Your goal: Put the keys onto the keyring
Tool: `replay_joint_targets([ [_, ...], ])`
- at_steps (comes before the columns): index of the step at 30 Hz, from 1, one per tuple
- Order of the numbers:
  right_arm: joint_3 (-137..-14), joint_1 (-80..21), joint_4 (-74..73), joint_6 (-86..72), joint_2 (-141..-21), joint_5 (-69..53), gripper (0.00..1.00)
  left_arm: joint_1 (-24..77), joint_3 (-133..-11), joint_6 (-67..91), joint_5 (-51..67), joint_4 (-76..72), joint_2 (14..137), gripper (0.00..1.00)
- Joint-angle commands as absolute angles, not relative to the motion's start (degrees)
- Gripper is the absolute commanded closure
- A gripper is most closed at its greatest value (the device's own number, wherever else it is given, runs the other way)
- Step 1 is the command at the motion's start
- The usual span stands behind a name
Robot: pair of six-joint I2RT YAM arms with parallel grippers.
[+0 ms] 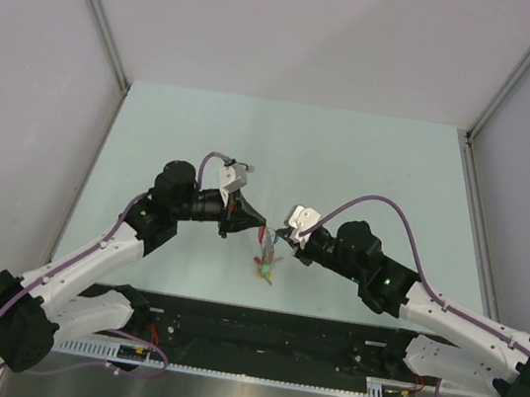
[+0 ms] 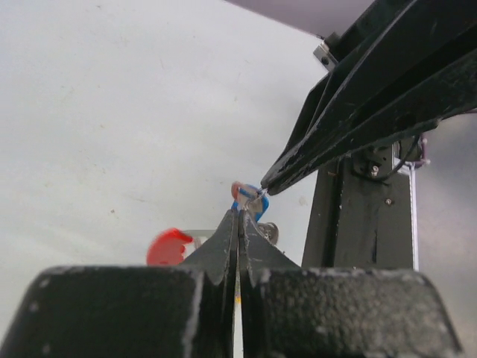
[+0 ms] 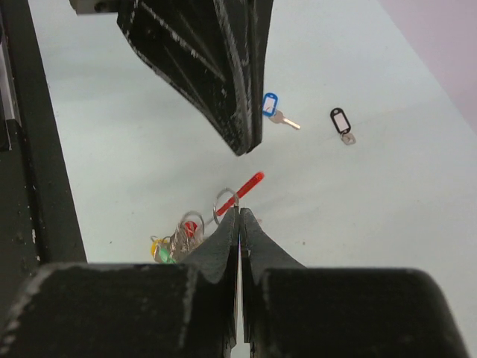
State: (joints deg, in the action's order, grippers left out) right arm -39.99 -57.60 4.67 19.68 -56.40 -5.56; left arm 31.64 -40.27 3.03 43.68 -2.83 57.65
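The right gripper (image 3: 238, 215) is shut, with the keyring (image 3: 240, 186) pinched at its tips and the key cluster trailing toward 8 o'clock. Just beyond, at 12 o'clock, the left gripper (image 3: 244, 148) is closed; whether it holds anything cannot be told. Farther off, at 1 o'clock, a blue-tagged key (image 3: 271, 106) and a black-tagged key (image 3: 340, 121) are laid on the table (image 3: 373, 224).

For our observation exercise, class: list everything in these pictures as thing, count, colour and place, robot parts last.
Flat table: one, pale green, beneath everything.
Thin metal keyring with red curved band: one, silver keys with yellow, green, red tags, mid-table.
Small silver key with blue plastic tag: one, lying on the table.
Small silver key with black plastic tag: one, lying near the blue one, apart.
Left gripper: one, black, shut, nothing seen in it, close to the keyring.
Right gripper: one, black, shut on the keyring's ring.
Left arm, right arm: white and black, from the near edge.
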Motion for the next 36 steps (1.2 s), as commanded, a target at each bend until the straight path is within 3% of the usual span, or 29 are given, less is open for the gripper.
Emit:
replay_joint_targets([
  [1,-41.75,-57.92,6.59,17.93,-57.30,-4.83,1.00,31.46,-38.59,7.99,41.31,-11.07,55.28,1.00],
  [8,-41.05,-57.92,8.79,17.31,-57.39,-4.40,1.00,31.46,-37.71,7.12,42.71,-11.25,55.20,1.00],
  [12,-41.13,-57.83,8.96,18.89,-56.95,-5.01,1.00,31.46,-38.93,0.65,45.25,-5.30,55.90,0.61],
  [15,-41.13,-57.66,8.70,19.51,-56.60,-5.89,1.00,31.20,-41.48,-6.90,48.75,1.28,57.99,0.45],
  [19,-41.22,-57.48,8.35,20.21,-55.99,-6.68,1.00,30.68,-48.58,-17.64,54.38,11.84,62.83,0.34],
  [23,-41.22,-57.48,8.17,20.65,-55.46,-7.99,1.00,30.67,-53.08,-26.79,57.74,20.63,67.67,0.34],
  [24,-41.13,-57.39,8.26,20.74,-55.37,-8.26,1.00,30.67,-53.87,-29.50,58.35,21.79,68.72,0.39],
  [27,-41.22,-57.39,8.17,20.92,-55.20,-9.23,1.00,30.67,-56.16,-33.03,60.46,24.78,72.15,0.40],
  [33,-41.31,-57.39,8.44,21.00,-55.46,-10.46,1.00,30.67,-58.45,-34.10,63.28,26.19,75.58,0.53],
  [36,-41.31,-57.39,8.61,21.01,-55.63,-10.81,1.00,30.85,-58.27,-33.31,64.51,25.23,76.20,0.54],
])
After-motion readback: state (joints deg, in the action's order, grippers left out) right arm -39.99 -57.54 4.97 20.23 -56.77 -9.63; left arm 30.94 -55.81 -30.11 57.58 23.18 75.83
